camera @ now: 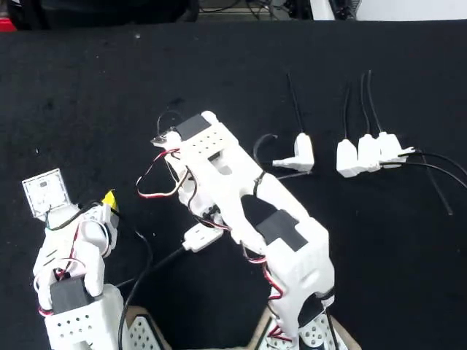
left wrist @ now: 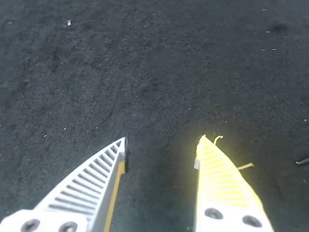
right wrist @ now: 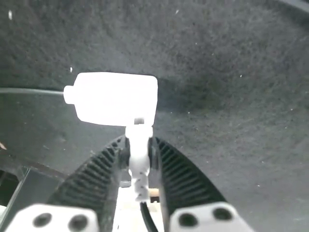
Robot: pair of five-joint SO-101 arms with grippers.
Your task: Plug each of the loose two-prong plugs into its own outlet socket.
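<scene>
My right gripper [right wrist: 139,140] is shut on a narrow white plug [right wrist: 139,159], and a black cord runs back between its fingers. The plug's front end touches a white socket block [right wrist: 116,99] that lies on the black mat with a cord leaving one end. From above, this block [camera: 198,237] sits under the folded right arm, mid-table. My left gripper [left wrist: 161,140] is open over bare mat, one finger white [left wrist: 104,164], the other yellow [left wrist: 217,169]. Its yellow tip [camera: 109,198] is at the table's left, apart from the block.
The white square at the far left is the left arm's own wrist camera board. At the back right sit a white plug-and-socket pair [camera: 299,157] and a row of white plugs [camera: 368,153], all with black cords. The back left of the mat is open.
</scene>
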